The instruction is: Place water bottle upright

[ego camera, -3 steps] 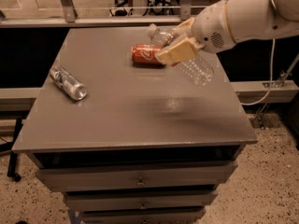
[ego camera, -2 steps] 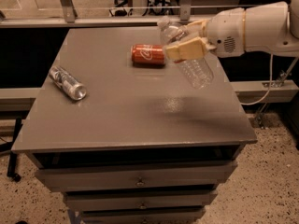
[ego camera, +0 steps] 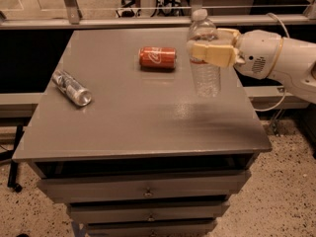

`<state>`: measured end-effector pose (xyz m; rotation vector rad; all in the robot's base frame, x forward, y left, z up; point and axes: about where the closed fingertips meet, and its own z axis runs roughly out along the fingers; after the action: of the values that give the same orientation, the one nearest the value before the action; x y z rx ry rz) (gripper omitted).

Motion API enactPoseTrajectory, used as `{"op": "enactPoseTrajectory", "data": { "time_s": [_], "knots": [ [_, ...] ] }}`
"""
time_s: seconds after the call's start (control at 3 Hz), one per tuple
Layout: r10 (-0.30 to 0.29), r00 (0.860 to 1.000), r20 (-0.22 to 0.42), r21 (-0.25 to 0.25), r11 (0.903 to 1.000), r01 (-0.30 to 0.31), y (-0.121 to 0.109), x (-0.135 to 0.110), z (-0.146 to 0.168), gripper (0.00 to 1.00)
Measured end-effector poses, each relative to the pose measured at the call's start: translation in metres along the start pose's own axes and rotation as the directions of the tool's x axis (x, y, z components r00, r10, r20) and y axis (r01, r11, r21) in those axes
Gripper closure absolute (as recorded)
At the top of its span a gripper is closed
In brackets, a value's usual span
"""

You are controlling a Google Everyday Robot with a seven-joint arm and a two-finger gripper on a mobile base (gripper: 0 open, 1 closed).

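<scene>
The water bottle is clear ribbed plastic with a white cap and a narrow coloured label band. It stands upright near the right side of the grey table, its base at or just above the top. My gripper comes in from the right and is shut on the bottle's upper body, its tan fingers around the label band. The white arm extends off to the right.
A red soda can lies on its side at the table's back middle, left of the bottle. A slim silver can lies on its side at the left. Drawers sit below the tabletop. A metal rail runs behind.
The bottle has turned from tilted, base down-right, to upright. The arm has drawn back to the right and kept the bottle at about the same height.
</scene>
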<state>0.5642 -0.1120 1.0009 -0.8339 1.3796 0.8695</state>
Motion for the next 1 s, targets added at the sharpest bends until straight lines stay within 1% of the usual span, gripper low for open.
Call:
{"op": "enactPoseTrajectory", "data": {
  "time_s": [0.33,0.67,1.0],
  "knots": [
    [0.032,0.996,0.087,0.011,0.9994,-0.033,-0.003,0.001,-0.010,1.00],
    [0.040,0.989,0.142,0.005,0.9992,-0.041,0.000,0.009,-0.009,1.00],
    [0.015,0.984,0.178,0.001,0.9999,-0.016,0.004,0.018,-0.006,1.00]
  ]
}}
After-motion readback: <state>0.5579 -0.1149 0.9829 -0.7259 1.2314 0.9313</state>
